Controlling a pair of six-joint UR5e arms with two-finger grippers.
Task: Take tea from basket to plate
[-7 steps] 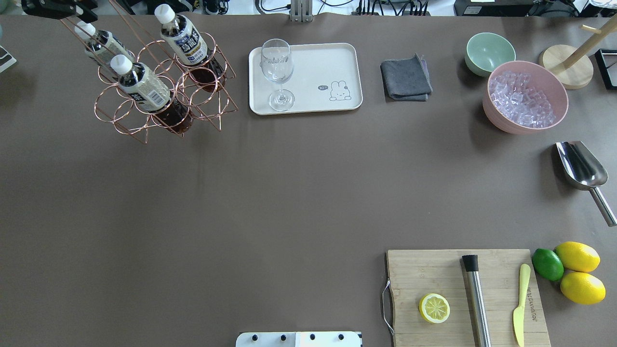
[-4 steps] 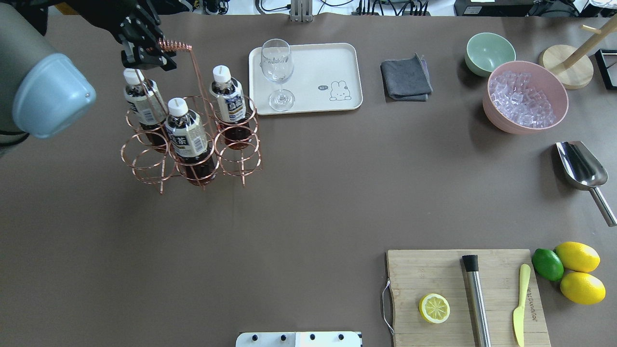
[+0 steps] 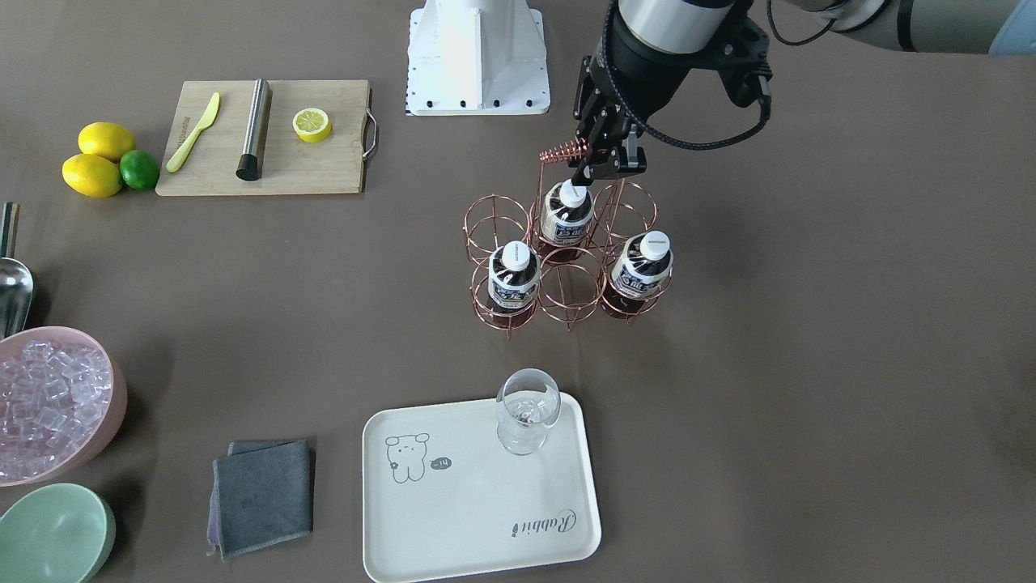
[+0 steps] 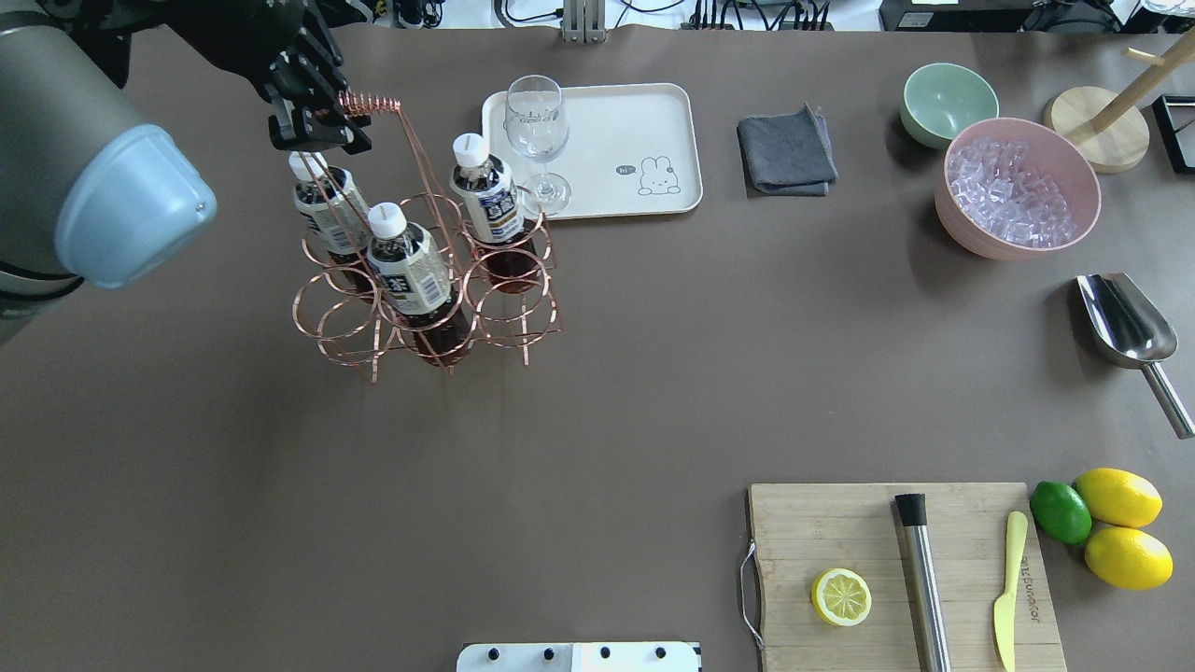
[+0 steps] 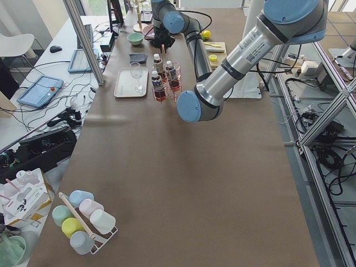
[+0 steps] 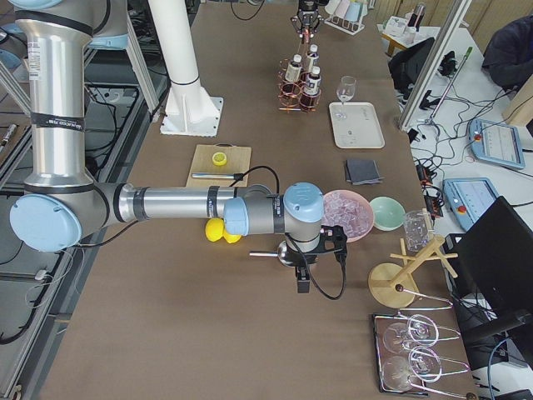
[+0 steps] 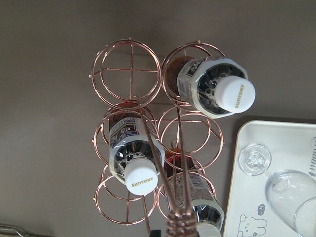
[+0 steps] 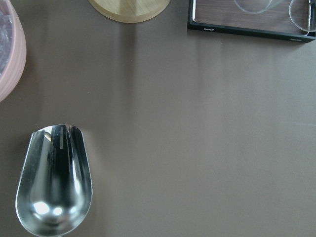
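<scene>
Three bottles of tea (image 4: 411,266) stand upright in the basket (image 4: 341,322), one to a ring cell, and the other three cells are vacant. Each is full of dark drink, so I judge it weighty for its size. The plastic wall is likely stiff enough to grip but would give under a hard squeeze, and the glossy label looks slippery. The best hold seems to be the white cap or the neck just under it, with a straight upward pull so the body clears its ring and the handle wires that rise between the bottles.

The left gripper (image 4: 316,129) is closed on one end of the coiled handle (image 4: 371,101) and holds no bottle. Whether the basket's feet touch the table (image 4: 597,392) or hang just above it, I cannot tell.

The basket sits in the table's left half, toward the far edge from the robot. The plate (image 4: 653,112) lies just beside it along that far edge. A wine glass (image 4: 537,140) stands on the plate at the end nearest the basket, close to the nearest bottle (image 4: 487,201), and it is fragile, so a swinging bottle could topple it. The plate's other end is bare.

The right gripper (image 6: 301,283) hovers over a metal scoop (image 8: 54,182) near the table's right edge. How far it is open I cannot tell.
</scene>
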